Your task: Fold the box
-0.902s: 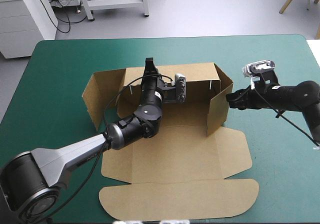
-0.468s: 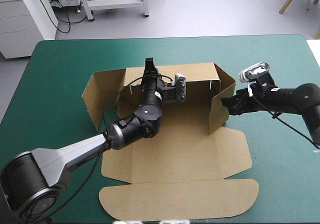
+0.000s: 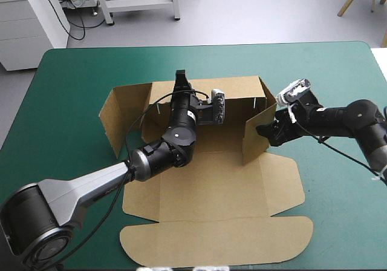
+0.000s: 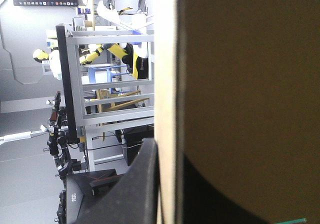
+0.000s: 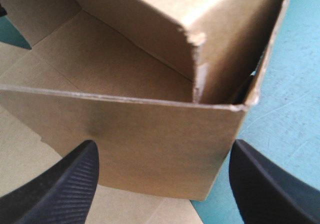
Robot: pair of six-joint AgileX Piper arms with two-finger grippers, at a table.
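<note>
The box, its rear wall seemingly pinched by the left hand, has its right flap pushed inward by the open right hand.

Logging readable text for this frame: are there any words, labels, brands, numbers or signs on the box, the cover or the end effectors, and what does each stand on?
None can be read.
Box: plain brown board, no print on any face that shows.
Cover: plain teal-green, no marks.
Left end effector, shut on the box, and right end effector, open: black, no lettering visible.
</note>
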